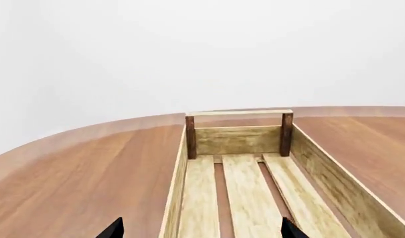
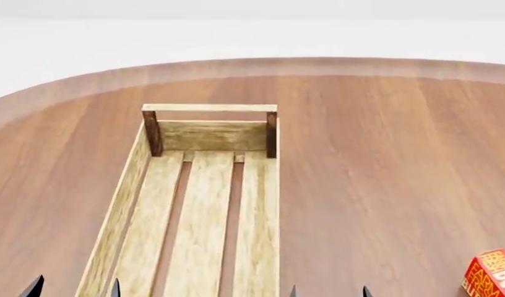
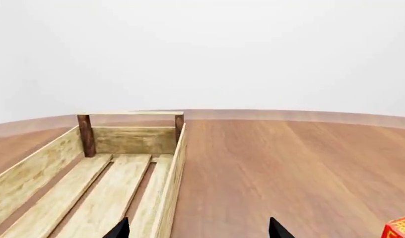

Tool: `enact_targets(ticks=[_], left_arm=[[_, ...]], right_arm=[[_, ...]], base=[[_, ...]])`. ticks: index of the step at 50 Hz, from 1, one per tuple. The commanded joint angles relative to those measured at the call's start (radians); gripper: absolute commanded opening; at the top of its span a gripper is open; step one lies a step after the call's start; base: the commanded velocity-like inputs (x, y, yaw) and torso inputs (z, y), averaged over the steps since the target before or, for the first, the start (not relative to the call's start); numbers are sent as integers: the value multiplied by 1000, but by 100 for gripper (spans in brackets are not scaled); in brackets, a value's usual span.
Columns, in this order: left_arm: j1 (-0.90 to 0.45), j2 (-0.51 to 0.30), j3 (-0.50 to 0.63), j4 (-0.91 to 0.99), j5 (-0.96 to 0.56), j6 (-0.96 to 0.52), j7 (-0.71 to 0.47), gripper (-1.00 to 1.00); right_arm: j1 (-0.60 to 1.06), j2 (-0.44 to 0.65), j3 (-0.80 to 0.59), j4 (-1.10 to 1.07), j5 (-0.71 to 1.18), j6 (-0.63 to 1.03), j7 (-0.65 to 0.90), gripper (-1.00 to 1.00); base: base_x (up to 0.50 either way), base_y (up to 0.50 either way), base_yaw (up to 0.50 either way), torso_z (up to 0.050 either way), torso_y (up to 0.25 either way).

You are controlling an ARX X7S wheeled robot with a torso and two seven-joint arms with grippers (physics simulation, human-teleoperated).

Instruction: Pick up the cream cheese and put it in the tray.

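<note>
The cream cheese is out of view in every frame. The tray is a long light-wood crate with a slatted bottom, dark brown posts and a handle bar at its far end; it also fills the left wrist view and the right wrist view. Only black fingertips show. My left gripper is open at the tray's near left wall, one tip outside and one inside. My right gripper is open over bare table just right of the tray. Nothing lies between either pair of fingers.
A red-orange butter box stands at the near right of the round wooden table, and its corner shows in the right wrist view. The table's curved far edge meets a plain white background.
</note>
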State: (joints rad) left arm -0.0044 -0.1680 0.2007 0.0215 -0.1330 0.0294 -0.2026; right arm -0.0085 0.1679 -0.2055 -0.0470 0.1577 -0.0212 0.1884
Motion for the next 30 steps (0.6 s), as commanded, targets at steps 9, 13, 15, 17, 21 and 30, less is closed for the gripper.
enact_targets(ticks=[9,13,15,17,21,30], left_arm=[[-2,-9,13,-4,-4,5,-13,100],[-2,-11,15,-5,-6,5,-15,100],[-2,-13,16,-5,-7,6,-15,100],[-2,-14,17,-6,-8,6,-15,100],[-3,-15,20,-7,-7,7,-19,100],[-5,-18,30,-12,9,14,-34,100]], right_arm=[[2,9,-11,3,8,-2,13,100],[3,11,-12,3,10,-2,16,100],[4,11,-13,5,9,1,20,100],[4,11,-14,5,9,0,22,100],[5,13,-14,3,12,0,26,100],[5,17,-16,9,17,-4,31,100]], base=[[254,148,0,0,0],[256,156,0,0,0],[254,186,0,0,0],[238,234,0,0,0],[172,297,0,0,0],[49,303,0,0,0]])
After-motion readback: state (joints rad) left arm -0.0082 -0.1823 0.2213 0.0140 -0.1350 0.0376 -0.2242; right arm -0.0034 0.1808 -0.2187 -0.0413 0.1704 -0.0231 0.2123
